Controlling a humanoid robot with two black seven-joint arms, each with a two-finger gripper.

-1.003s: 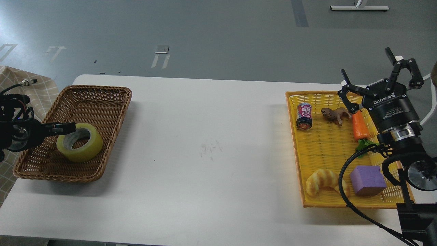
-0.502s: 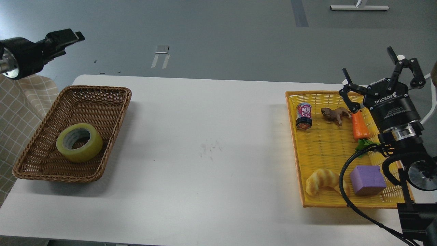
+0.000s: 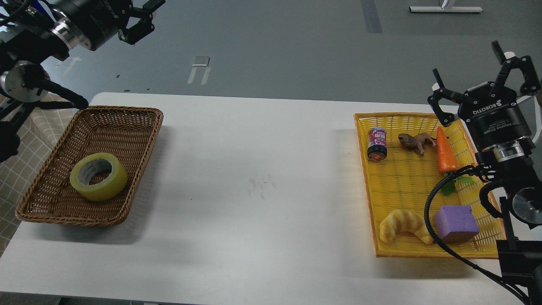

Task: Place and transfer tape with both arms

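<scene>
The tape (image 3: 98, 176), a thick yellow roll with a grey core, lies flat in the brown wicker basket (image 3: 127, 127) at the table's left end. My left gripper (image 3: 143, 19) is high above the basket's far end, well clear of the tape, its fingers spread and empty. My right gripper (image 3: 480, 82) hovers over the far right corner of the yellow tray (image 3: 402, 250), fingers spread wide, holding nothing.
The yellow tray holds a small can (image 3: 377, 144), a toy animal (image 3: 415, 142), a carrot (image 3: 446, 150), a croissant toy (image 3: 404, 224) and a purple block (image 3: 455, 222). The white table (image 3: 262, 178) lies between basket and tray. A checked cloth (image 3: 17, 152) is at left.
My left gripper lifted away from the tape in the basket, up and to the right, empty. The tape stayed in place. My right gripper shifted slightly right and up.
</scene>
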